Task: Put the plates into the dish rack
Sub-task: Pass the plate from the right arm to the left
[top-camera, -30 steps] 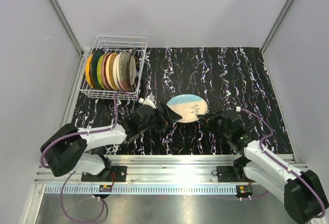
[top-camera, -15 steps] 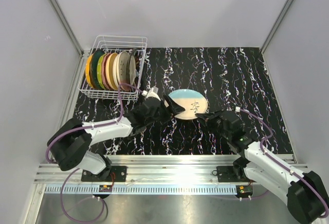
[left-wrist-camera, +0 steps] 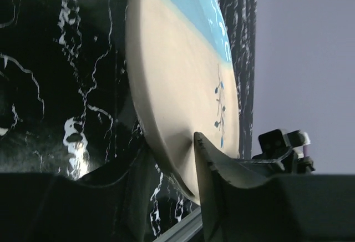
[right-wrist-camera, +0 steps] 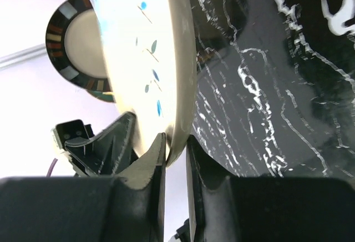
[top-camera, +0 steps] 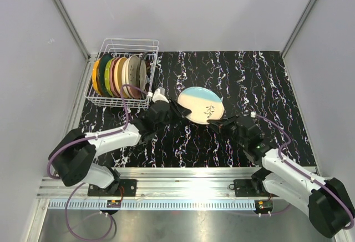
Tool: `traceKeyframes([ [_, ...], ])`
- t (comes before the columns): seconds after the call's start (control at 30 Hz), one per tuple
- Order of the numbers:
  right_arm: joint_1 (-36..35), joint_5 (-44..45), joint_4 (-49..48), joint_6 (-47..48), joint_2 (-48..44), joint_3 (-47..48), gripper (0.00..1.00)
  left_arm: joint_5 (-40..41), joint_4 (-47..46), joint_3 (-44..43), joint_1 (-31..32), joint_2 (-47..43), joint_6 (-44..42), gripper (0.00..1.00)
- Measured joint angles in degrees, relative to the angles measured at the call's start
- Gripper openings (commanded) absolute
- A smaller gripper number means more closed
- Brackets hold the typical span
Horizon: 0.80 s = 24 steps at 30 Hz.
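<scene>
The cream-and-blue plate (top-camera: 201, 104) hangs tilted above the worktop (top-camera: 249, 81), right of the dish rack (top-camera: 131, 41), both arms stretched low toward it. The right wrist view alone shows the right end effector (right-wrist-camera: 176, 142) pinching its rim; whether the left end effector (top-camera: 177, 110) grips is unclear.

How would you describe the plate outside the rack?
Start at the black marbled tabletop. Near its middle is one round cream plate. Unlike the plates standing in the white wire rack, it has a light blue band and a leaf sprig.
</scene>
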State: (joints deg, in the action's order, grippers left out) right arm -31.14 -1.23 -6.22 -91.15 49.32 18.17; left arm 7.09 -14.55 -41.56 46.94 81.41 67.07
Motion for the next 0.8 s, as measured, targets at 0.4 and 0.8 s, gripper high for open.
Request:
traceKeyframes([
  [0.4,0.00,-2.27,-2.62,0.07,4.46,5.84,0.00,2.43,-19.43,3.28,-2.08,-2.25,-3.15,0.41],
  [0.8,0.00,-2.71,-3.58,1.36,6.58,7.06,0.00,-0.55,-16.37,0.81,-3.61,-2.29,-6.36,0.00],
])
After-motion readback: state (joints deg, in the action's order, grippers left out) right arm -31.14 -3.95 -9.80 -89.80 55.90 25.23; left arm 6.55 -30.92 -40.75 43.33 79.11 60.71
